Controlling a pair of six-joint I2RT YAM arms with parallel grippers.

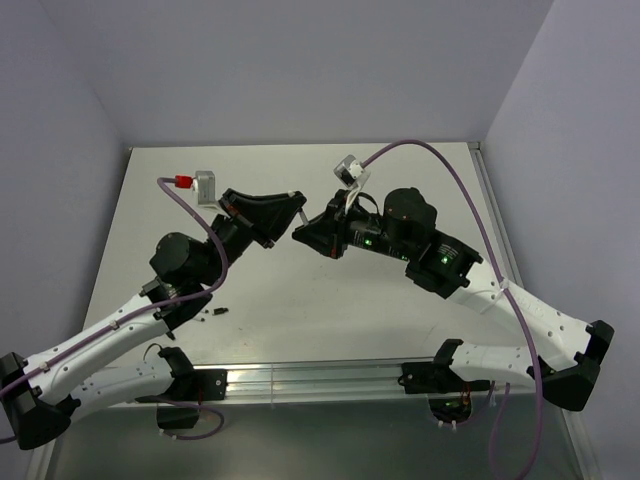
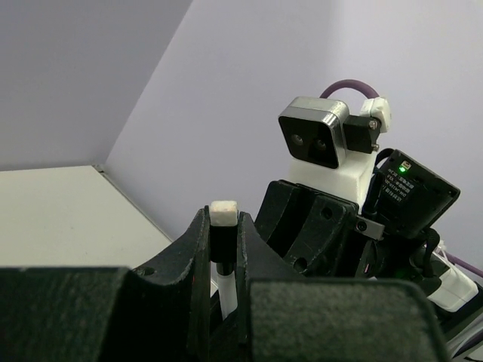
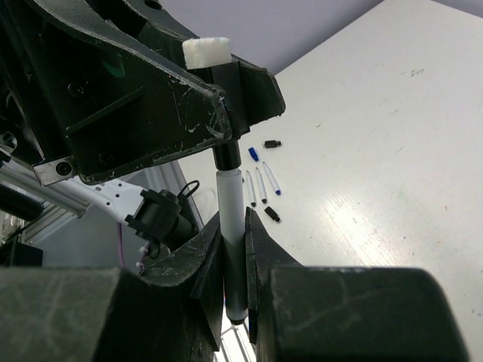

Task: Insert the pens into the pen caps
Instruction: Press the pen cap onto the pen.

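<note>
Right claw (image 3: 234,226) pinches a white pen (image 3: 231,200), its tip inside the black cap (image 3: 226,154) clamped in the left claw (image 2: 224,219); spare pens (image 3: 261,183) lie toward the desk's (image 3: 392,151) near edge.

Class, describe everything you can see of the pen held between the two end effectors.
The pen is a thin, smooth white barrel, plastic by its look, held in the air above the table. The right end effector clamps one end between both fingers. Its other end meets a black cap with a white end piece, gripped by the left end effector, so pen and cap lie in one line. Its tip is hidden; how deep it sits cannot be told.
</note>
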